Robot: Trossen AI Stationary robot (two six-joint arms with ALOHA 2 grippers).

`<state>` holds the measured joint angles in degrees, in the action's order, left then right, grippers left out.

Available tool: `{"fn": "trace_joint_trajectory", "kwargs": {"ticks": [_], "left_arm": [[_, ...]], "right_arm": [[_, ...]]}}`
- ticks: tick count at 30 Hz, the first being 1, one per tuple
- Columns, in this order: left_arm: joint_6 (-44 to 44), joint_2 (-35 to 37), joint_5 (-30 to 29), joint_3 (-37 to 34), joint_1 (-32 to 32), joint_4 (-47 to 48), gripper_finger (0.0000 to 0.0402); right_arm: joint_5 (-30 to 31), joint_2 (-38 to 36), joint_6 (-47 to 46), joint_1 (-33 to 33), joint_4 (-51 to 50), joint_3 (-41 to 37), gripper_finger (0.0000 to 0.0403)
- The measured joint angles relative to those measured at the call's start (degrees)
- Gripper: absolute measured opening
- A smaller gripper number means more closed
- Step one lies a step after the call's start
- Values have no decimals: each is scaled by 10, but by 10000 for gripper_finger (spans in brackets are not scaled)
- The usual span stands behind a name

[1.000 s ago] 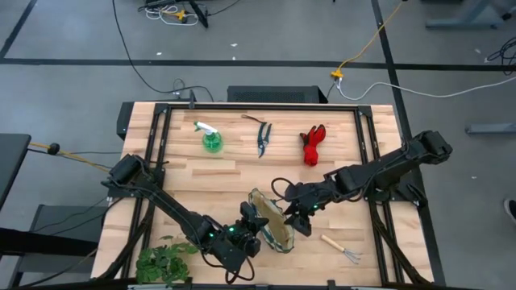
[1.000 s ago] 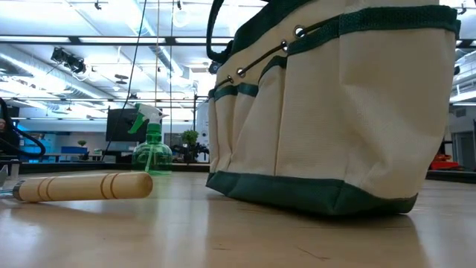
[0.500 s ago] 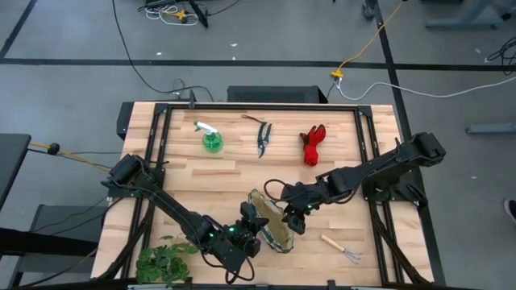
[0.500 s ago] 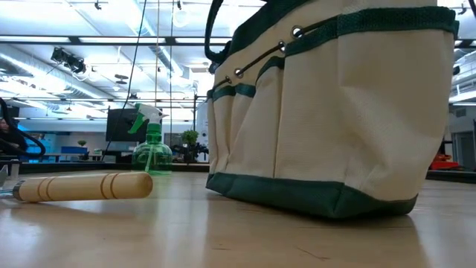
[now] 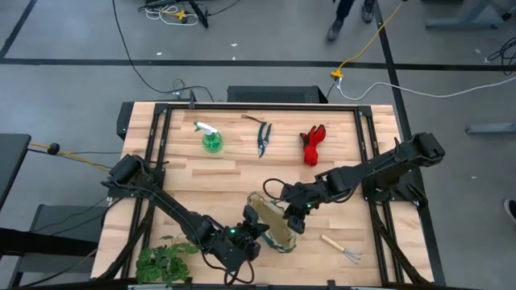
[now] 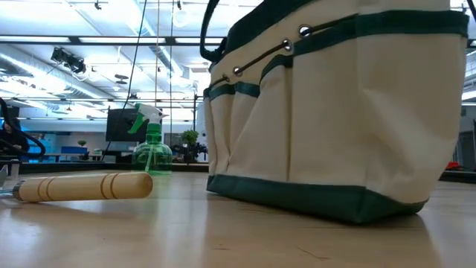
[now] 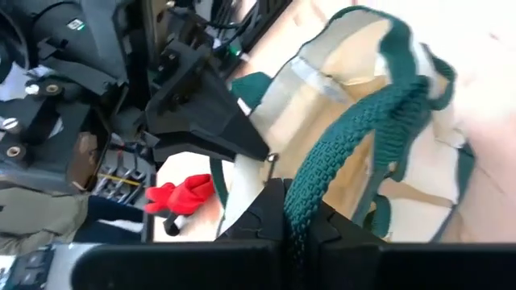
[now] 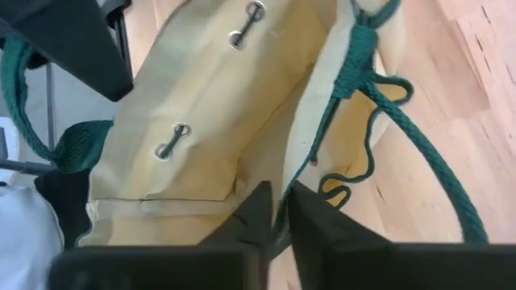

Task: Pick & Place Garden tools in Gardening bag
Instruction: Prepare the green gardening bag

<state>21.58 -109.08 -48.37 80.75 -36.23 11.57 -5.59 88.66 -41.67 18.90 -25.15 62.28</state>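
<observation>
Both pincers grip the gardening bag (image 5: 272,225) at the near-middle of the surface (image 5: 234,173).

The bag stands upright between the two arms, cream panels and a dark green base band showing in the low view. The left pincer (image 7: 292,216) is pressed together on the bag's green loop handle (image 7: 355,137) at the side nearest that arm. The right pincer (image 8: 274,211) pinches the cream rim of the bag from the opposite side. Well apart, along the far edge, lie the green spray bottle (image 5: 211,138), the pruning shears (image 5: 263,138) and the red gloves (image 5: 313,143). One wooden-handled hand rake (image 5: 341,247) lies just right of the bag near the front edge. A leafy plant bunch (image 5: 164,261) sits at the front left corner.
</observation>
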Motion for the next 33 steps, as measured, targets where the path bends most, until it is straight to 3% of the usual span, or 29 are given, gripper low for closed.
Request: {"fn": "trace_joint_trajectory", "kwargs": {"ticks": [3,7,33], "left_arm": [[-2,0,34,0,0,11,20],[-16,0,65,0,0,23,23],[-57,0,82,0,-10,42,15]], "right_arm": [[-8,0,1,0,-4,0,7],[-9,0,-1,0,-4,0,7],[13,-14,-14,-15,-83,0,0]]}}
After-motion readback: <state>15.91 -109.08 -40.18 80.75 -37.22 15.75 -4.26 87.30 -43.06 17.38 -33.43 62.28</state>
